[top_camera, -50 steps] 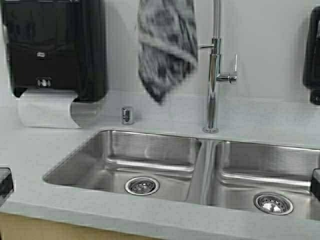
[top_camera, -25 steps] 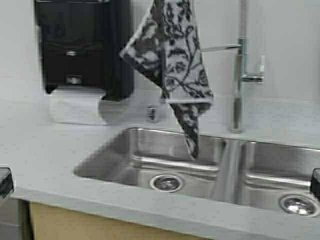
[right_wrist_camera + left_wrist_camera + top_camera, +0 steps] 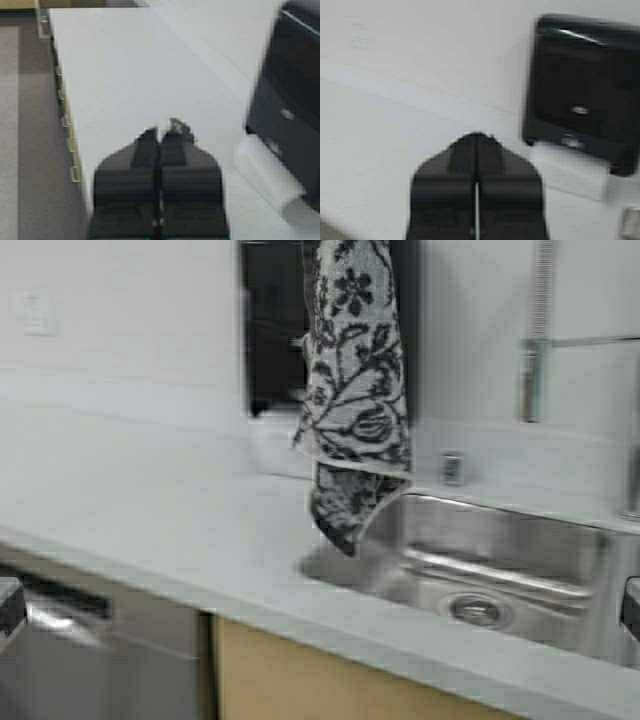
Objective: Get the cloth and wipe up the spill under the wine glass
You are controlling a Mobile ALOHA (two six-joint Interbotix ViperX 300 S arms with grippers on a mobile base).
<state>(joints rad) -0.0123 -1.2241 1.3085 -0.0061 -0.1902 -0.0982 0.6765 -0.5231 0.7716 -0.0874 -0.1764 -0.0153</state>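
The cloth (image 3: 353, 390), dark grey and white with a leafy vine pattern, hangs limp from above the top of the high view, its lower tip over the left end of the sink. My right gripper (image 3: 161, 131) is shut, with a dark scrap of the cloth (image 3: 178, 126) showing at its fingertips; the rest is hidden below the fingers. My left gripper (image 3: 477, 136) is shut and empty above the pale countertop (image 3: 380, 150). The wine glass and the spill are out of view.
A black paper towel dispenser (image 3: 272, 330) hangs on the wall behind the cloth, with white paper (image 3: 267, 175) under it. The steel sink (image 3: 500, 565) and faucet (image 3: 533, 350) are to the right. Pale countertop (image 3: 140, 510) stretches left, above cabinets (image 3: 100, 660).
The robot has moved left along the counter: the sink, faucet and dispenser have shifted right in the high view. The hanging cloth has swung and turned as it is carried.
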